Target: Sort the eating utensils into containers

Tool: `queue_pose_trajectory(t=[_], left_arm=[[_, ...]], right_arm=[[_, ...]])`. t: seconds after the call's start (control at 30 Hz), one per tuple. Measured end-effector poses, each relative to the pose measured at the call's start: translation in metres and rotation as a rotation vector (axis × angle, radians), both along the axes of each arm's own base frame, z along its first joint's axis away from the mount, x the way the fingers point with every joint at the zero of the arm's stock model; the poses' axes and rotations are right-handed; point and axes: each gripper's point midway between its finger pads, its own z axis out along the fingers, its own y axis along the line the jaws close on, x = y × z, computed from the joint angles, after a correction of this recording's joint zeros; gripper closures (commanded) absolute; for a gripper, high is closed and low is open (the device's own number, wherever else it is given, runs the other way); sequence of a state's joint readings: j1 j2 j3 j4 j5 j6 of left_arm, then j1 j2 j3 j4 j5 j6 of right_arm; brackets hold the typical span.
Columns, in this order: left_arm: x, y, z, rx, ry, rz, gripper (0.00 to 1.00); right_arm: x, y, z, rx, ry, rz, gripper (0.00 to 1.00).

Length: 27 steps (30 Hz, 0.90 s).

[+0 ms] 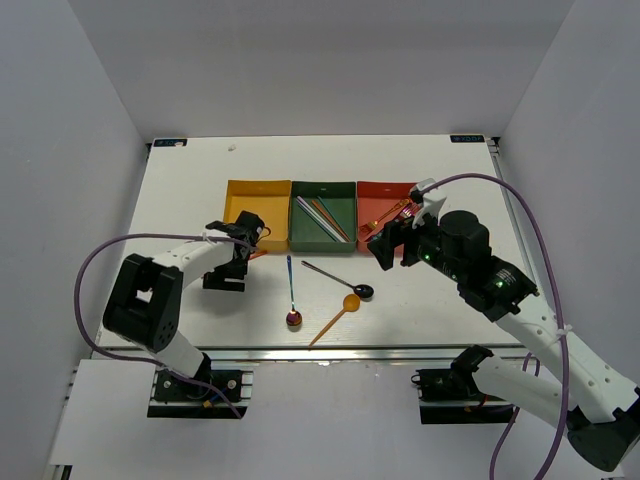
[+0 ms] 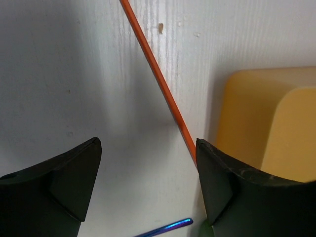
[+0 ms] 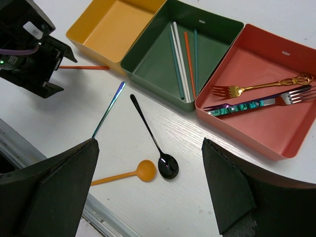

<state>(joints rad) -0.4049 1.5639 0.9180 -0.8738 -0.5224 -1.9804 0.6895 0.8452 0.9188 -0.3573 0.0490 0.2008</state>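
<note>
Pale grey walls close in a white counter where a yellow tray, a green tray and a red tray stand in a row, edges touching. The step in hand looks like the pick-up of an orange chopstick, which lies flat on the counter just beside the yellow tray. The left gripper hangs low over it with its jaws apart, and the stick runs between them, hard against the finger on the tray's side. The right gripper hovers above the middle of the counter, jaws wide and holding nothing. The next move calls for the left jaws to shut squarely on the thin stick without skidding it into the tray wall, then a lift and carry to the green tray, where other chopsticks lie. A purple spoon, a black spoon and an orange spoon wait loose on the counter, and forks lie in the red tray. From above, the left gripper covers the chopstick almost wholly. The wrist view cuts off both its ends, and whether the fingertips touch the counter cannot be told. How many forks overlap in the red tray is unclear.
</note>
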Motion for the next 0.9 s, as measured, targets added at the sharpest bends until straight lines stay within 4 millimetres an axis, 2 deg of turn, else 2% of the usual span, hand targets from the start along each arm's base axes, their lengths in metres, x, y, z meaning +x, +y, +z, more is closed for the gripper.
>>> queue_pose_trajectory(t=[0.13, 0.4, 0.5, 0.67, 0.8, 0.9], left_arm=[[-0.002, 0.005, -0.014, -0.004, 0.050, 0.026, 0.16], [0.003, 0.005, -0.015, -0.021, 0.060, 0.042, 0.19], [0.006, 0.008, -0.016, -0.025, 0.071, 0.060, 0.28], [0.009, 0.012, -0.016, -0.015, 0.093, 0.061, 0.28], [0.003, 0.016, -0.008, 0.023, 0.123, -0.069, 0.23], [0.007, 0.015, 0.012, 0.064, 0.100, -0.260, 0.17]], right_arm=[[0.000, 0.000, 0.001, 0.000, -0.003, 0.001, 0.11], [-0.001, -0.001, 0.002, 0.004, -0.008, 0.001, 0.11], [-0.001, -0.001, 0.003, 0.005, -0.009, 0.003, 0.11], [-0.002, 0.000, 0.002, 0.006, -0.007, 0.008, 0.11], [-0.002, 0.000, -0.001, 0.003, -0.004, 0.009, 0.11], [-0.002, 0.000, -0.003, 0.000, -0.001, 0.009, 0.11]])
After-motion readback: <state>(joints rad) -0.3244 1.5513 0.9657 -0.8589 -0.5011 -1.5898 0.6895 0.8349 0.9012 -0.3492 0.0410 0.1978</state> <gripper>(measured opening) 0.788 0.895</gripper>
